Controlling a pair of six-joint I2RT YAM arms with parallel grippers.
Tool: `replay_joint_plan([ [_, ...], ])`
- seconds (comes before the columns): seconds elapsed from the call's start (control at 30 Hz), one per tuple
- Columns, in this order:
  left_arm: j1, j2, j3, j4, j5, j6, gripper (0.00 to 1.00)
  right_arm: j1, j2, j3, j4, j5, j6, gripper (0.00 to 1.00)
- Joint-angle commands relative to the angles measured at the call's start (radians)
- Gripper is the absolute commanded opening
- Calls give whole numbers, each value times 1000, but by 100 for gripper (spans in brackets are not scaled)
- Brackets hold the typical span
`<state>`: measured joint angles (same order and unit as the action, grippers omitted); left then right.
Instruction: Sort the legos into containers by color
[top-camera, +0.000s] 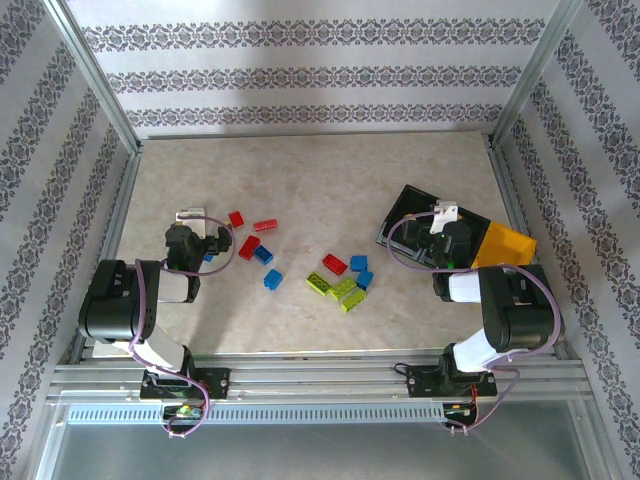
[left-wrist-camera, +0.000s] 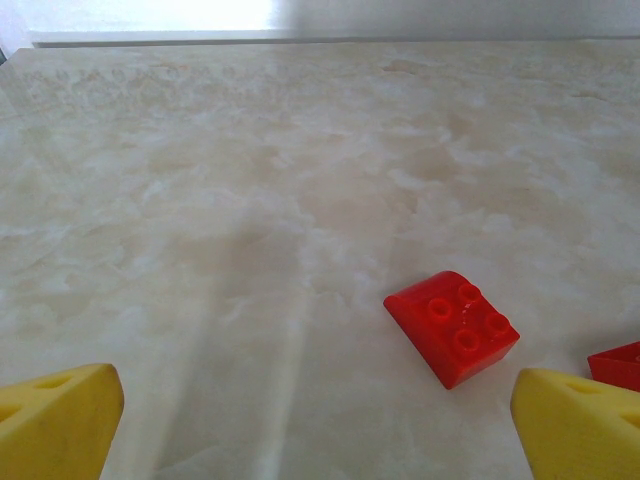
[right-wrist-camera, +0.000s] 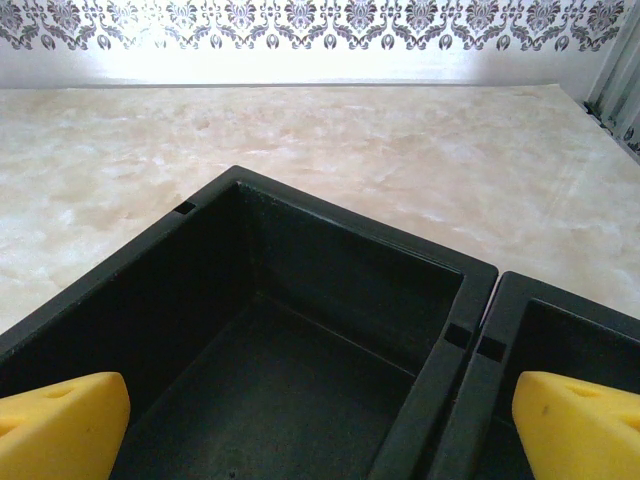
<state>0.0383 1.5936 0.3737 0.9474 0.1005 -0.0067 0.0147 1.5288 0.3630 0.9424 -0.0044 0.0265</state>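
Red, blue and lime green legos lie scattered on the marble table: red bricks (top-camera: 236, 218), a red plate (top-camera: 265, 225), blue bricks (top-camera: 272, 279) and a green cluster (top-camera: 343, 289). My left gripper (top-camera: 197, 226) stands open just left of the red ones. In the left wrist view the rounded red brick (left-wrist-camera: 452, 327) lies ahead and right of the open left gripper (left-wrist-camera: 320, 430), with another red piece (left-wrist-camera: 618, 364) at the right edge. The containers sit at the right: a black bin (top-camera: 408, 212) and a yellow-orange bin (top-camera: 503, 247). My right gripper (right-wrist-camera: 320, 430) hangs open over the empty black bin (right-wrist-camera: 352, 228).
A second black bin (right-wrist-camera: 560, 318) adjoins the first on its right. Metal frame rails (top-camera: 110, 215) and patterned walls enclose the table on three sides. Bare tabletop stretches behind the legos toward the back wall.
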Motion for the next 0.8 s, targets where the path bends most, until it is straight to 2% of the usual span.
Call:
replay_joint_plan([
  [0.0,-15,0,16,-5,-7,8,99,-5,1,11,10,10,6,98],
  [0.23,-15,-9,12,-1,-8,8,99,-5,-1,11,10,10,6,98],
  [0.4,-15,-120,-7,-56,-39,1,100,-5,-51,7,-23,8,9,98],
  [0.57,-15,-268,-28,-144,-86,-23,100,-5,-157,17,-146,39,21,98],
  [0.77,-15,-404,-39,-246,-100,-70,100,-5,-297,32,-325,163,97,98],
])
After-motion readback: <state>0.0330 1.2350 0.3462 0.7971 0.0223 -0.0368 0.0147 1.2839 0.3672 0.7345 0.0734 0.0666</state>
